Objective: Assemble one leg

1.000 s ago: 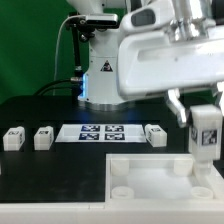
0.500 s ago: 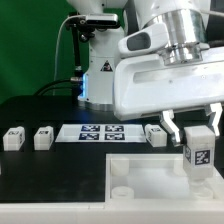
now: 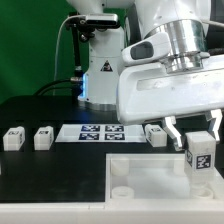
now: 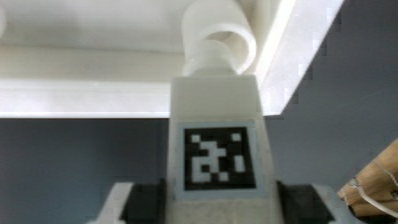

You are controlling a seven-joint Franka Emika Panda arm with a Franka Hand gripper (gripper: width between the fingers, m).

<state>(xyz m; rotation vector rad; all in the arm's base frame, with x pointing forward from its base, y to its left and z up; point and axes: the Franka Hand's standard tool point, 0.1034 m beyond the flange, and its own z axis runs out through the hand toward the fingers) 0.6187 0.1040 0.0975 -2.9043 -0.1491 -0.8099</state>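
My gripper (image 3: 197, 134) is shut on a leg (image 3: 199, 155), a short white post with a black-and-white tag, and holds it upright over the near right corner of the large white rimmed tray-like piece (image 3: 150, 180). In the wrist view the leg (image 4: 219, 140) fills the middle between the dark pads (image 4: 128, 205), its end next to a round socket (image 4: 222, 45) in the tray's corner. Three other legs lie on the black table: two at the exterior view's left (image 3: 13, 138) (image 3: 43, 137) and one (image 3: 155, 134) beside the marker board.
The marker board (image 3: 100, 132) lies flat on the table behind the tray. The robot base (image 3: 100, 70) stands at the back. The arm's white body (image 3: 160, 85) hangs over the exterior view's right half.
The gripper with the leg has dropped lower and shifted slightly towards the exterior view's left, bringing the leg down to the tray's corner.
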